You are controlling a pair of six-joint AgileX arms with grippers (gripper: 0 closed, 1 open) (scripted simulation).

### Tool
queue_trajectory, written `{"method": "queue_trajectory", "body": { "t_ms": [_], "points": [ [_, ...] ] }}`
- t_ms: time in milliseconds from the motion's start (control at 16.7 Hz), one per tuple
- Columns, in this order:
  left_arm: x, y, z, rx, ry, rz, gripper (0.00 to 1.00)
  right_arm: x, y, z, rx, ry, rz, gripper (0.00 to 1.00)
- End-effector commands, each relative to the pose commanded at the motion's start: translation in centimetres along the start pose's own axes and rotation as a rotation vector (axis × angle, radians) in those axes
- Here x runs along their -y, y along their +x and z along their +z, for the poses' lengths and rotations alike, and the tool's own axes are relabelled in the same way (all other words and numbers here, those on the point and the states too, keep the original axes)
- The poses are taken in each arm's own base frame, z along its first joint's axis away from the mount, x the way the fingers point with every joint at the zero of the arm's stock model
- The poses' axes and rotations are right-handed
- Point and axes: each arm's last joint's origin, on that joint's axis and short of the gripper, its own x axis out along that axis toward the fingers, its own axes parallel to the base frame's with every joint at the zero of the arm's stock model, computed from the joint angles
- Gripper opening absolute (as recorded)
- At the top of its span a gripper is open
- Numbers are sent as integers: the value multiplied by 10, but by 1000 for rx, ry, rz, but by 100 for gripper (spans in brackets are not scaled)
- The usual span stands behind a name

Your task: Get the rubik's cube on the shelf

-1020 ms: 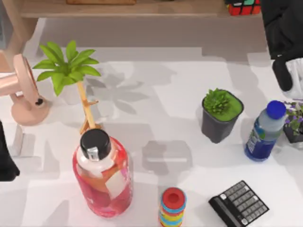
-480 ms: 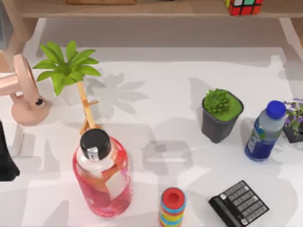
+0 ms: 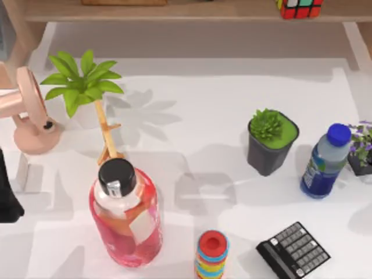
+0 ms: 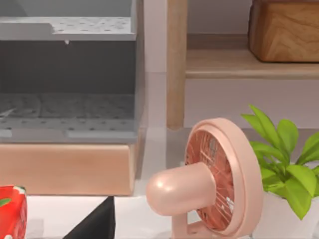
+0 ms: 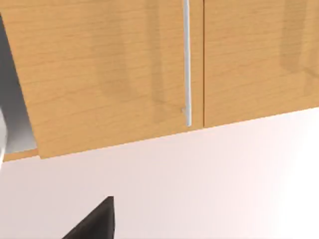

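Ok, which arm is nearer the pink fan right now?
Left. The left arm sits at the table's left edge, close beside the pink fan. The right arm is elsewhere, its wrist camera facing wooden cabinet doors.

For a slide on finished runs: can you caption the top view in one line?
Rubik's cube resting on the wooden shelf behind a table crowded with plants, bottles and a fan.
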Motion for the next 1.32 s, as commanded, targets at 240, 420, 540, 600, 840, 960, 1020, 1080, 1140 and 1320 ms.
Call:
{"method": "queue_trajectory", "body": {
  "t_ms": [240,420,540,600,840,960,1020,1080,1140,1320],
  "points": [
    [0,0,0,0,0,0,100,-38,-25,-10,41,-76,167,100],
    [0,0,0,0,0,0,100,-59,-29,-6,99,-74,241,100],
    [0,0,0,0,0,0,100,-61,-29,-5,105,-73,248,100],
    [0,0,0,0,0,0,100,-61,-29,-5,105,-73,248,100],
    [0,0,0,0,0,0,100,-62,-24,-5,104,-73,247,100],
    [0,0,0,0,0,0,100,-65,-14,-4,105,-73,248,100],
    [0,0,0,0,0,0,100,-67,-9,-3,105,-74,248,100],
    [0,0,0,0,0,0,100,-67,-5,-3,105,-74,248,100],
    [0,0,0,0,0,0,100,-68,-4,-3,105,-73,248,100],
    [0,0,0,0,0,0,100,-68,-4,-3,105,-73,248,100]
  ]
}}
